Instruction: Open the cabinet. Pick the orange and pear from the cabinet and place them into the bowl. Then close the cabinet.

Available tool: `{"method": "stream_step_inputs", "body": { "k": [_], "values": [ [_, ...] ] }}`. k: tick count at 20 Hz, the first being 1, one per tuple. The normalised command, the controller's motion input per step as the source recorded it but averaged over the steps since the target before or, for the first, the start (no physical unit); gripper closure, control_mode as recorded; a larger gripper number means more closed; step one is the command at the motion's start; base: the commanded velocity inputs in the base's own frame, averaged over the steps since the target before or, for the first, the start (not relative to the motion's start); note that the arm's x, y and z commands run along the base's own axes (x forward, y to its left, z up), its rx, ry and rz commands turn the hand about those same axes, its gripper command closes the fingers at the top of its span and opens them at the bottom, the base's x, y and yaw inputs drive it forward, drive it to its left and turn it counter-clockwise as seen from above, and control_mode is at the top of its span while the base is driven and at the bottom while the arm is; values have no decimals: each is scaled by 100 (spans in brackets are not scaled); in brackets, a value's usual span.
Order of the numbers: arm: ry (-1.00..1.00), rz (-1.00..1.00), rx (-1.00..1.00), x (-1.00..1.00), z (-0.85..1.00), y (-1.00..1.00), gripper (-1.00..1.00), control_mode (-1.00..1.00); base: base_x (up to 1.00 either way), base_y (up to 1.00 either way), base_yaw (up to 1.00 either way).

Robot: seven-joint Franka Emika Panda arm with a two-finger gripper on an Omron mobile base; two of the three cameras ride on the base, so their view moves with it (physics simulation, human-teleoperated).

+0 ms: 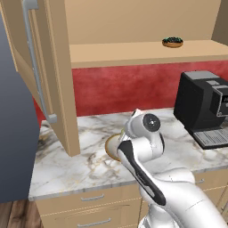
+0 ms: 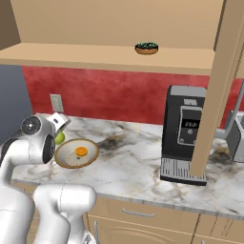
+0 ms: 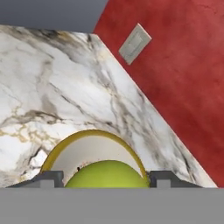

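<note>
On the marble counter [image 2: 143,157] the bowl [image 2: 66,159] held the orange [image 2: 81,151]; above its rim, the tool [image 3: 105,178] gripped the pear [image 3: 107,175].

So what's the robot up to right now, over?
Gripper shut on pear, above bowl. Orange already in bowl. Cabinet open. Nothing in the way.

Flanking base cameras, shared marble counter [image 1: 89,164]
</note>
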Motion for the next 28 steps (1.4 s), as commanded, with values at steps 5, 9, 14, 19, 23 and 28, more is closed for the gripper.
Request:
{"method": "stream_step_inputs", "body": {
  "k": [5,9,14,19,23,28],
  "values": [
    [35,0,-12,12,-5,11,100,-100,0,0,0],
    [29,0,-10,9,0,8,100,-100,0,0,0],
    [0,0,0,0,-1,0,100,-100,0,0,0],
    [0,0,0,9,-29,-2,100,-100,0,0,0],
    [2,0,0,37,-38,-17,100,-100,0,0,0],
    [4,0,0,38,-40,-23,100,-100,0,0,0]
  ]
}}
